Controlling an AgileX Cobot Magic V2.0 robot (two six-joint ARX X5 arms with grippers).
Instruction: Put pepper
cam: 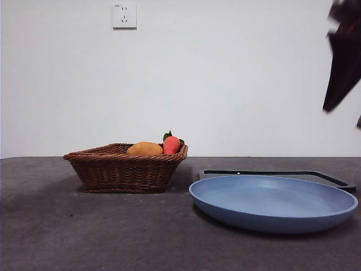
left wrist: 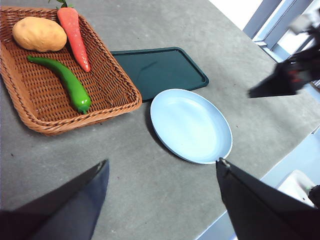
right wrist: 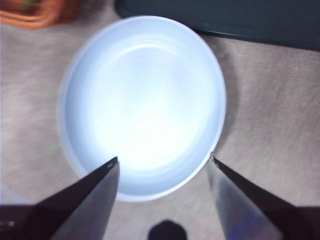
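Note:
The green pepper (left wrist: 67, 82) lies in the brown wicker basket (left wrist: 117, 107), beside a carrot (left wrist: 74, 36) and a yellow-orange fruit (left wrist: 39, 34). In the front view the basket (cam: 124, 169) hides the pepper; only the fruit (cam: 144, 149) and carrot (cam: 171, 145) show over its rim. My left gripper (left wrist: 162, 161) is open and empty, high above the table, apart from the basket. My right gripper (right wrist: 163, 157) is open and empty, above the blue plate (right wrist: 145, 70). It also shows in the left wrist view (left wrist: 290, 75).
The empty blue plate (cam: 271, 223) sits right of the basket, with a dark green tray (cam: 333, 180) behind it. A dark arm part (cam: 343, 62) hangs at the top right of the front view. The table's edge (left wrist: 250, 205) runs close to the plate.

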